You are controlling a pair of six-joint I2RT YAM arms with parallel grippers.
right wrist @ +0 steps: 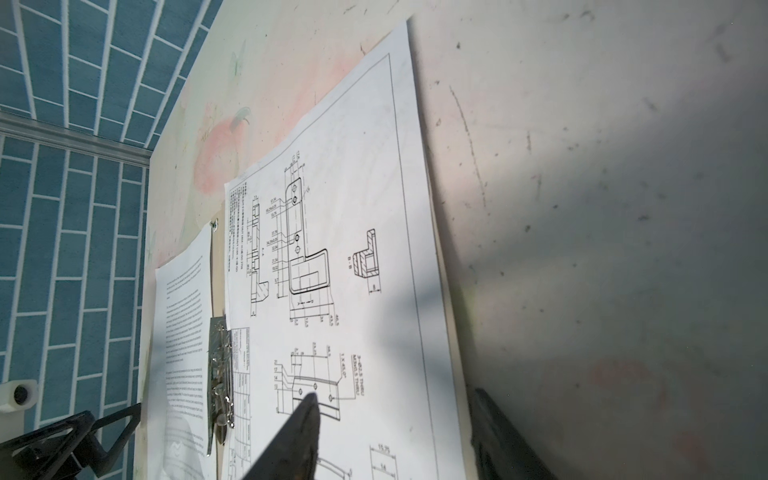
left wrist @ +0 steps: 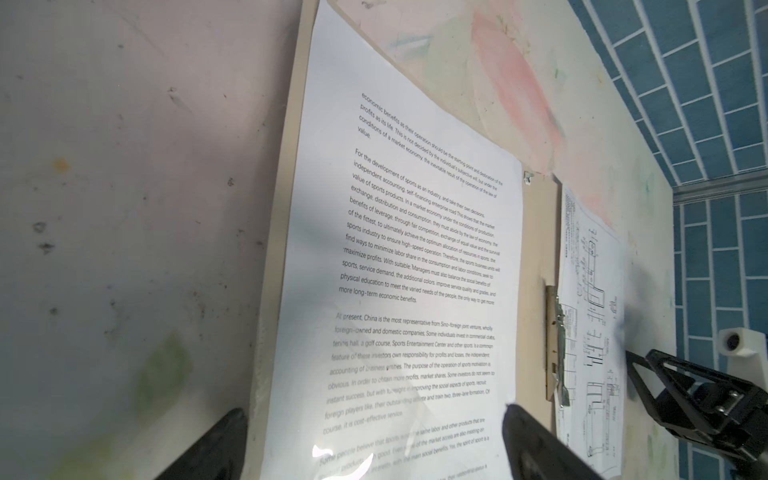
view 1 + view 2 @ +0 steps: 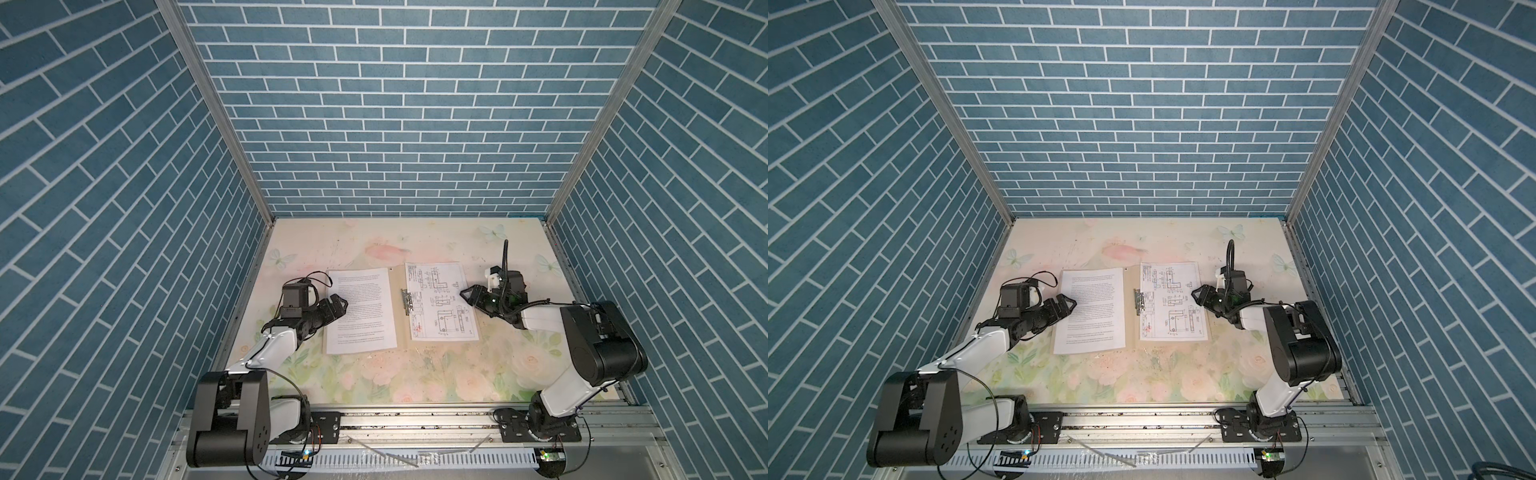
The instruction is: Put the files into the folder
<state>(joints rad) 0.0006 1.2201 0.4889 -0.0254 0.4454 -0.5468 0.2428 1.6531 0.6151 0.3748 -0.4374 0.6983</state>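
The beige folder [image 3: 400,320] lies open flat on the floral tabletop, with a metal clip [image 3: 405,301] at its spine. One of the files, a text sheet [image 3: 361,316], rests on its left half. The other, a drawing sheet [image 3: 440,307], rests on its right half. My left gripper [image 3: 341,302] is open low over the text sheet's left edge. In the left wrist view its fingers straddle that sheet [image 2: 415,249] and the folder's edge [image 2: 282,208]. My right gripper [image 3: 464,292] is open: one finger over the drawing sheet [image 1: 353,249], the other outside the folder's edge [image 1: 455,332].
Blue brick-pattern walls close in the table on the left, back and right. Both arm bases sit on the metal rail [image 3: 415,424] along the front edge. The tabletop [image 3: 415,374] in front of the folder carries only its printed flowers and small marks.
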